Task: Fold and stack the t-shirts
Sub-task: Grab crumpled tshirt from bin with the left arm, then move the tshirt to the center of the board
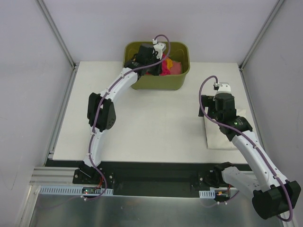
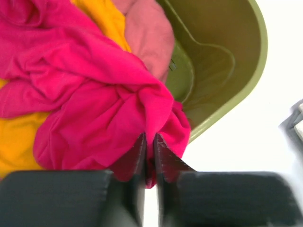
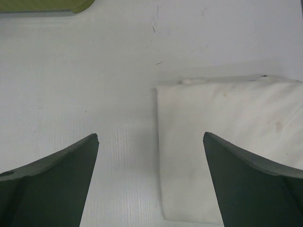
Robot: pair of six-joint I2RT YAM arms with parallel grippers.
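The crimson-pink t-shirt [image 2: 94, 94] lies crumpled in the olive-green tub [image 2: 222, 71], on top of the orange t-shirt [image 2: 19, 142] and the salmon-pink t-shirt [image 2: 149, 33]. My left gripper [image 2: 149, 142] is shut on a fold of the crimson-pink t-shirt at the tub's rim; in the top view it [image 1: 152, 52] is over the tub [image 1: 182, 78]. The cream-white t-shirt [image 3: 227, 151] lies folded flat at the table's right side [image 1: 222, 137]. My right gripper [image 3: 150, 137] is open and empty, hovering over the cream-white t-shirt's left edge.
The white table [image 1: 142, 123] spans the middle. The tub stands at the table's far edge. Grey walls and metal frame posts [image 1: 57, 33] enclose the cell on both sides.
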